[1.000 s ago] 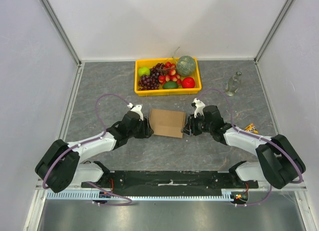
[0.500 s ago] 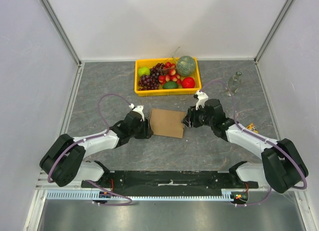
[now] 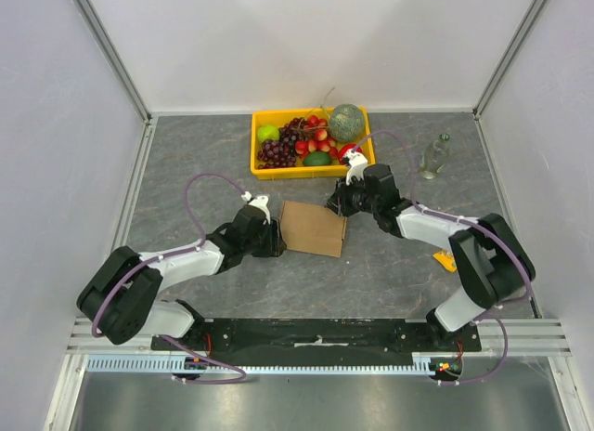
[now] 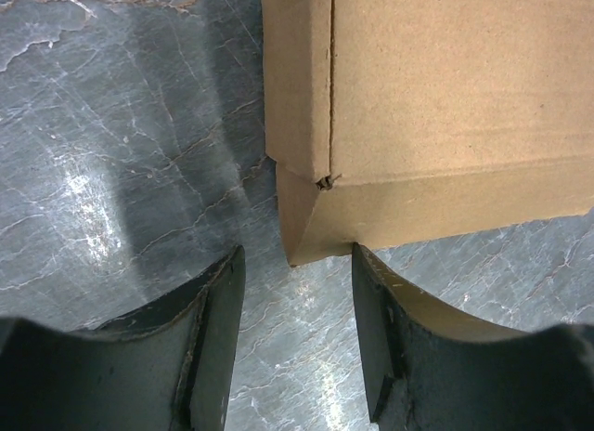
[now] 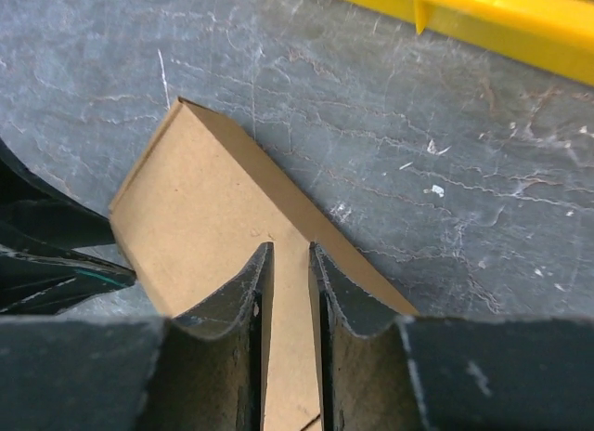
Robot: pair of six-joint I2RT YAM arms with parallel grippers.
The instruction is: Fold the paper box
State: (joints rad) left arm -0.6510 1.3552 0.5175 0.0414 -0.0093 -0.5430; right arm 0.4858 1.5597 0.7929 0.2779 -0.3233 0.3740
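The paper box [image 3: 311, 228] lies closed and flat on the grey table, a small brown cardboard mailer between the two arms. My left gripper [image 3: 277, 241] is at the box's left side. In the left wrist view that gripper [image 4: 297, 264] is open, and a lower corner of the box [image 4: 445, 97] reaches just to its fingertips without being pinched. My right gripper [image 3: 335, 204] hovers over the far right corner. In the right wrist view its fingers [image 5: 290, 254] stand a narrow gap apart above the box's top face [image 5: 204, 217], near the far edge, with nothing between them.
A yellow crate [image 3: 263, 169] of fruit stands just behind the box, its rim [image 5: 501, 22] close ahead of the right gripper. A clear bottle [image 3: 433, 156] stands at the back right. A small orange object [image 3: 445, 260] lies beside the right forearm.
The right gripper left the box's right side and swung back and left over its far right corner; its jaws widened, then narrowed. The left gripper and the box stayed put.
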